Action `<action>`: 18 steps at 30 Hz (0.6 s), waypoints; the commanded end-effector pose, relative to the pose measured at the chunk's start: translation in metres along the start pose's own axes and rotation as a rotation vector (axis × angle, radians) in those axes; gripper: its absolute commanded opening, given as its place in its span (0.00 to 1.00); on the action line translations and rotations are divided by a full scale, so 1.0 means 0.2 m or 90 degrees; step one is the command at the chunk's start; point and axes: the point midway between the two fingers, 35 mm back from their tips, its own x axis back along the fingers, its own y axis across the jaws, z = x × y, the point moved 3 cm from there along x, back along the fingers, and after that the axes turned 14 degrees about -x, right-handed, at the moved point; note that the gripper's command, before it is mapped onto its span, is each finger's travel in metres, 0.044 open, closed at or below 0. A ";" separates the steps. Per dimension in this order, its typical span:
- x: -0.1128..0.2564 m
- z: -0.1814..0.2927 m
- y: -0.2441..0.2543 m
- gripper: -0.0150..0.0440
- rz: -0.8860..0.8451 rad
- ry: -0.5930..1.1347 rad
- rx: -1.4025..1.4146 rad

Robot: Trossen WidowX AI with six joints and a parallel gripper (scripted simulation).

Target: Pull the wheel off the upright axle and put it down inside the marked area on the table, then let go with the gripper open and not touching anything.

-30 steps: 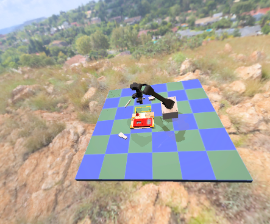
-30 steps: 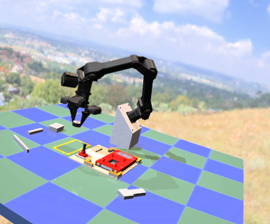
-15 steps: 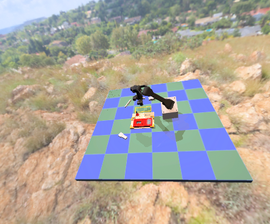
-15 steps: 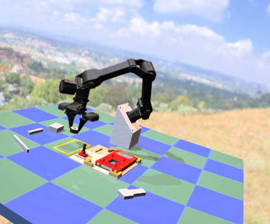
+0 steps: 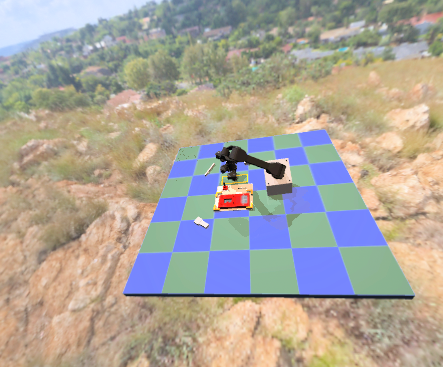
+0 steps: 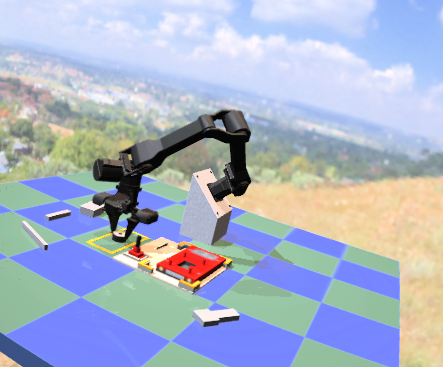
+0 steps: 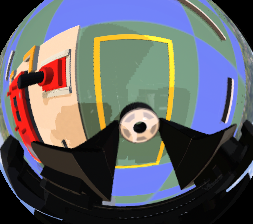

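My gripper points down and is shut on the wheel, a pale disc with a dark rim and a dark centre hole. The wheel is off the axle and low over the marked area, a yellow outline. Whether it touches the table cannot be told. The upright black axle stands bare on its red base, beside the outline. The fingers hide part of the wheel's sides.
The beige board carries the axle base and a red plate. A pale piece lies in front of it. Pale bars and a pale block lie on the outline's other side. The arm's grey base block stands behind.
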 end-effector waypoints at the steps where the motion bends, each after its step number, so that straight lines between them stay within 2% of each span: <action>1: 0.00 0.00 0.00 0.43 0.000 0.002 0.001; 8: 0.01 0.00 0.00 0.74 0.000 0.001 0.001; 15: 0.29 0.00 0.00 0.76 -0.001 -0.002 -0.002; 18: 0.30 0.00 0.00 0.76 -0.001 -0.002 -0.002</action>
